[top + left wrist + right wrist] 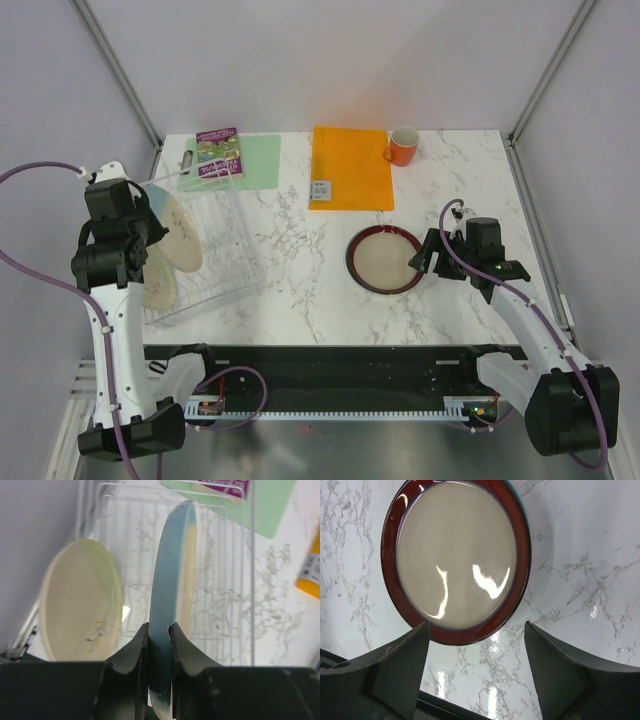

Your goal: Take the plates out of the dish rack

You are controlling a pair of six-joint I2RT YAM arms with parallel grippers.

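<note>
left tool (159,630) clamped on upright blue-and-beige plate (172,570), right tool (476,628) wide open beside flat beige red-rimmed plate (455,555)

White wire rack (228,245) at left of surface (300,300), blue-and-beige plate (170,580) held upright above it, cream sprig plate (80,610) leaning inside, red-rimmed beige plate (385,259) flat mid-surface, possibly atop another.

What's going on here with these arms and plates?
Plates are being unloaded from a dish rack. The left gripper is shut on the rim of the blue and beige plate, upright above the rack; a cream plate stands in it. The red-rimmed plate lies flat on the table, with the right gripper open at its edge.
</note>
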